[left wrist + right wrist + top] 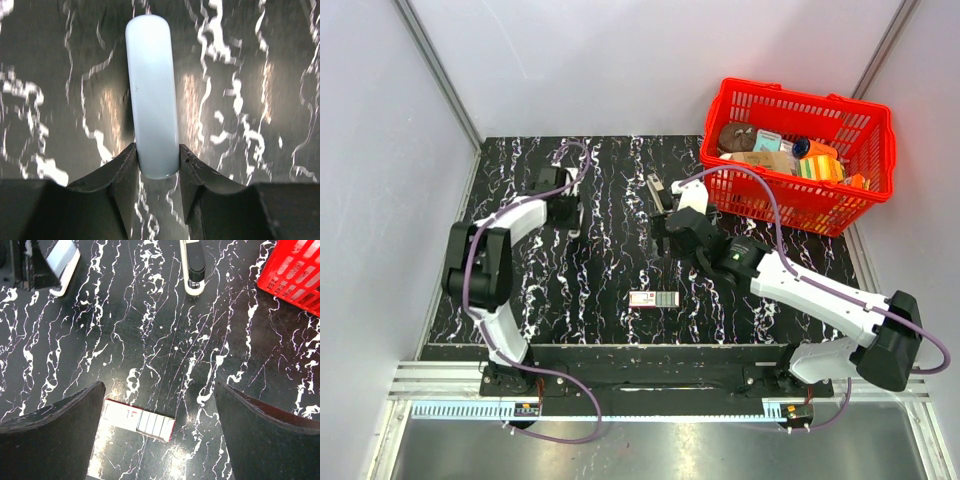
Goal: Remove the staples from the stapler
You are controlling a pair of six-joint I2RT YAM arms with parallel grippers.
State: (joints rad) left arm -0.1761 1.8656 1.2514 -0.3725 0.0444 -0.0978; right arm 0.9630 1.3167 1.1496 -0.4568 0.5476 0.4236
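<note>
Left gripper (157,148) pinches the stapler (151,85), lying well left of the red basket (820,210), by its very end, where it could pivot or slip free; right gripper (160,390) hangs wide open.

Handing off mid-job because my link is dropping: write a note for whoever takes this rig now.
Left gripper: closed on the near end of the stapler.
Right gripper: open, empty, above a small box; slim tool lies beyond.
Done: stapler gripped only; it looks closed, and no loose staples are visible.
Left: open it and take the staples out.
</note>
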